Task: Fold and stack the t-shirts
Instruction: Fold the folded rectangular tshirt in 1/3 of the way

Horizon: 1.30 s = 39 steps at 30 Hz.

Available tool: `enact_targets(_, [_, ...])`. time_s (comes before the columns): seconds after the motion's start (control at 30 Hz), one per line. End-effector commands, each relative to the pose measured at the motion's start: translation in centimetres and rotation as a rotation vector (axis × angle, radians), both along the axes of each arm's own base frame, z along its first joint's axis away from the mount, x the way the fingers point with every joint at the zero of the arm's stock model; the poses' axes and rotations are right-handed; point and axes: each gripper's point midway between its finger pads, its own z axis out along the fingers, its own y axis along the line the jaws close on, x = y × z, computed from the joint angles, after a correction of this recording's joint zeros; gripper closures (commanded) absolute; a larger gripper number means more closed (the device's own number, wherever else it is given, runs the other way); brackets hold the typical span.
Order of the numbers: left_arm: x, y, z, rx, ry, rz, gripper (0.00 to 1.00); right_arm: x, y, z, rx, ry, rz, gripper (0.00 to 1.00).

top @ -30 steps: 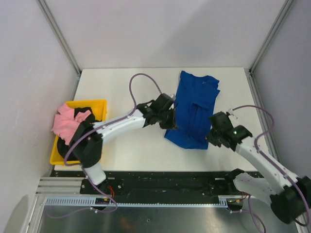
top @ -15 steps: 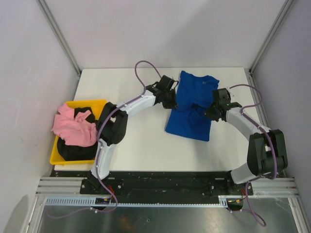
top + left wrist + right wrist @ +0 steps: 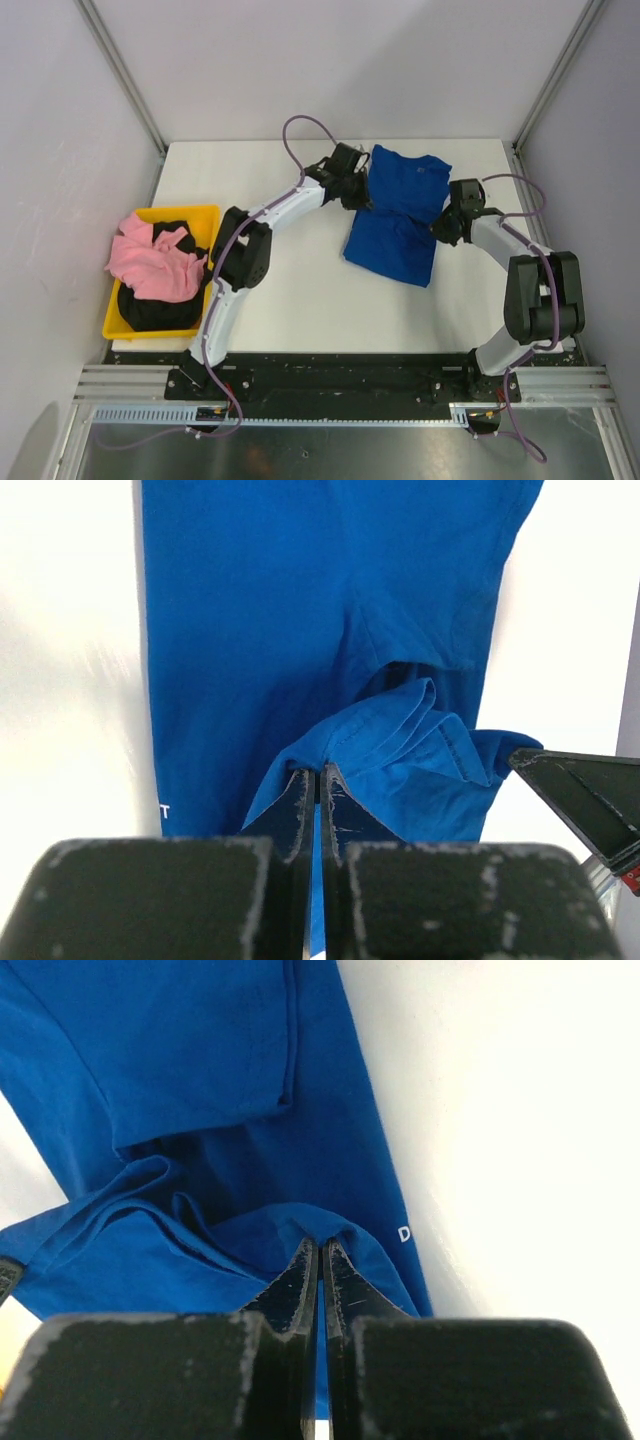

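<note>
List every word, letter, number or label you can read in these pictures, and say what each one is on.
"T": one white letter at the edge of the blue t-shirt, left wrist view; any further print is out of sight.
"D": one white letter at the same shirt's edge, right wrist view; any further print is out of sight.
Nothing readable on the pink t-shirt, the black t-shirt or the yellow bin.

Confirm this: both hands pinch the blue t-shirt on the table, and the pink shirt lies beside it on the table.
Wrong about the pink shirt: it lies in the yellow bin, as the top external view shows. The left hand and right hand do pinch the blue t-shirt.
</note>
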Motion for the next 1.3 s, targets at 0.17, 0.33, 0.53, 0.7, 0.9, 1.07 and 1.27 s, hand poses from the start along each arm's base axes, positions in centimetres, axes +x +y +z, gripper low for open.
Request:
enact_targets(0.17, [1.8,0.4,0.8,-0.021,-0.036,-0.003,1.0,3.2,-0.3,2.0,0.026,-0.105,0.014,1.0])
enact_targets(0.33, [2.6,0.4,1.0,-0.028,-0.054,-0.005,1.0,3.8,-0.5,2.0,0.03,-0.111,0.007,1.0])
enact_targets(0.53, [3.3,0.3,0.5,-0.033,-0.052,-0.013,1.0,4.5,-0.9,1.9,0.045,-0.12,-0.004,1.0])
enact_targets(0.7, [4.0,0.0,-0.1,-0.046,-0.05,-0.021,1.0,5.1,-0.9,1.4,0.077,-0.116,-0.001,1.0])
enact_targets(0.9, [4.9,-0.3,-0.2,-0.061,-0.063,-0.029,1.0,5.6,-0.9,0.8,0.09,-0.109,0.003,1.0])
enact_targets(1.07, [5.3,-0.5,0.1,-0.075,-0.07,-0.037,1.0,5.8,-1.1,0.9,0.087,-0.108,0.009,0.96])
enact_targets(1.27, [5.5,0.0,0.4,-0.076,-0.075,-0.039,0.88,6.4,-1.4,2.0,0.078,-0.121,0.017,0.67])
